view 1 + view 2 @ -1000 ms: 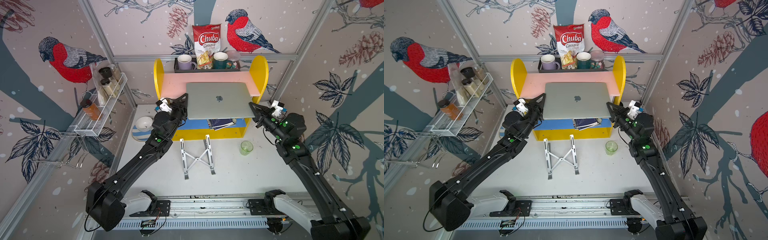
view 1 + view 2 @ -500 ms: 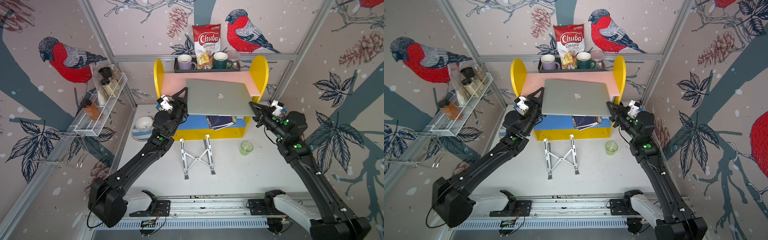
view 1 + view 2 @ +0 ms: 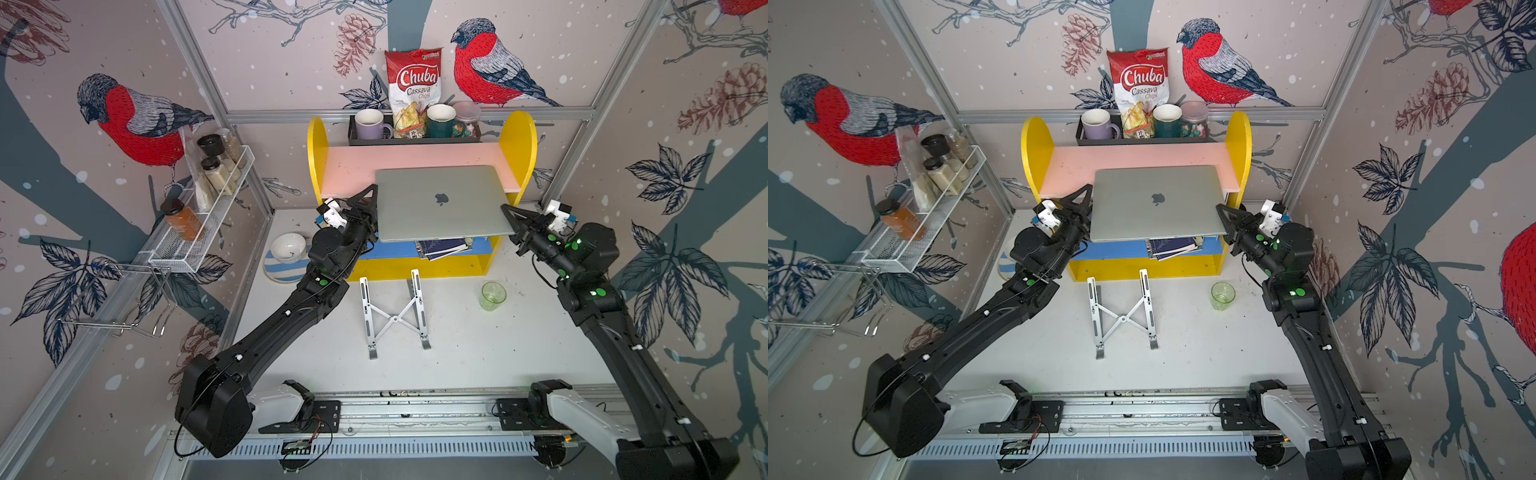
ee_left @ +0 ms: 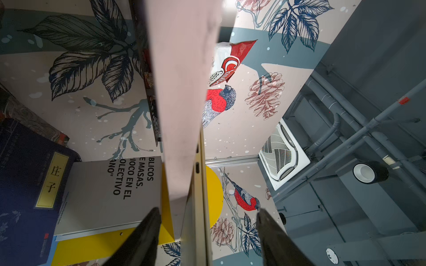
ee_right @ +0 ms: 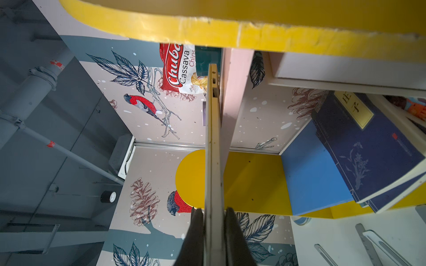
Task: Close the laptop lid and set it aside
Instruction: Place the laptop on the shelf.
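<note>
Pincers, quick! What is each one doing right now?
Left pincer: open, around the laptop edge, not gripping.
Right pincer: shut on the laptop.

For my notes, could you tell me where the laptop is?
In both top views the closed laptop overhangs the pink shelf, above the books, right gripper clamping its side.

White table holds a yellow shelf unit at centre, with a folding stand and green glass below.

Bright, even light; wide-angle edges bent
</note>
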Controlling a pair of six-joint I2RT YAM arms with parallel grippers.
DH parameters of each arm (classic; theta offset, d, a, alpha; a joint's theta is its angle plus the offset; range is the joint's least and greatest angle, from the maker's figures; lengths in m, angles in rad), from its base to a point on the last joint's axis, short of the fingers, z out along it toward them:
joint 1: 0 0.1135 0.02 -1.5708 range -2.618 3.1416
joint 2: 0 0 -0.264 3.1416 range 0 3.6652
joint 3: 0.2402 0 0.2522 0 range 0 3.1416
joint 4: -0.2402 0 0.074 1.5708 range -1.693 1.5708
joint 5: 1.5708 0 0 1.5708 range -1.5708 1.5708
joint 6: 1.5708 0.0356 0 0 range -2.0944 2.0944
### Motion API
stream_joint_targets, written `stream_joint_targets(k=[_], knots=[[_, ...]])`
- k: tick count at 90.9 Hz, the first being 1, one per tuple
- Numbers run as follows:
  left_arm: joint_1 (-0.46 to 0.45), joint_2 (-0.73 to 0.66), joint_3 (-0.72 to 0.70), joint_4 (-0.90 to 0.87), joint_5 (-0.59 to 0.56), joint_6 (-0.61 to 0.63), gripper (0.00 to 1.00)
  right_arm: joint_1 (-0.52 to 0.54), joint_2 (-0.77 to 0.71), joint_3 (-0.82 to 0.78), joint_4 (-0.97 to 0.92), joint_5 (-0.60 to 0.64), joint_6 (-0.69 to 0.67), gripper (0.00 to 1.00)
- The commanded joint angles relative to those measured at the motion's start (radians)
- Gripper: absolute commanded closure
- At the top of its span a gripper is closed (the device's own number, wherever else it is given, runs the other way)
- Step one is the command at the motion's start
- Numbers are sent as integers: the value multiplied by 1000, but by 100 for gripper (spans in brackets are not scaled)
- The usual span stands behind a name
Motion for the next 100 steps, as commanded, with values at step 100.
stream_joint_targets(k=[100], knots=[[5, -109, -20, -74, 53, 75, 39, 143, 157, 191, 3, 247, 15, 100]])
